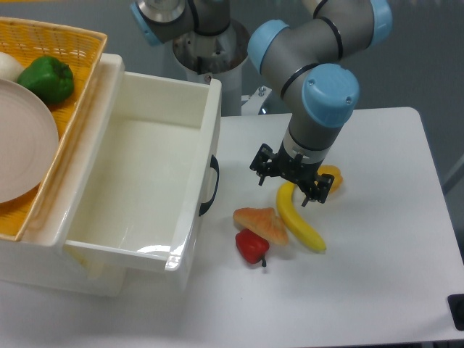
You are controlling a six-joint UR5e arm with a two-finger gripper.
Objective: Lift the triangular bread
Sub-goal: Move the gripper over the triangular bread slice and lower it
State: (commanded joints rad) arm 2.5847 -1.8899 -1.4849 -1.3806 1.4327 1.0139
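Note:
The triangular bread (pixel 262 221) is an orange-tan wedge lying flat on the white table, just right of the white bin. Its right end touches the yellow banana (pixel 301 220), and the red pepper (pixel 251 246) lies right below it. My gripper (pixel 291 182) hangs above the banana's upper end, up and to the right of the bread and not touching it. The black fingers stand apart, so the gripper is open, with nothing held between them.
A small rounded orange piece (pixel 333 175) sits just right of the gripper. A large white bin (pixel 205 152) with a dark handle stands left of the bread. Left of it, a yellow basket (pixel 69 36) holds a green pepper (pixel 47 78) and a pale plate (pixel 22 141).

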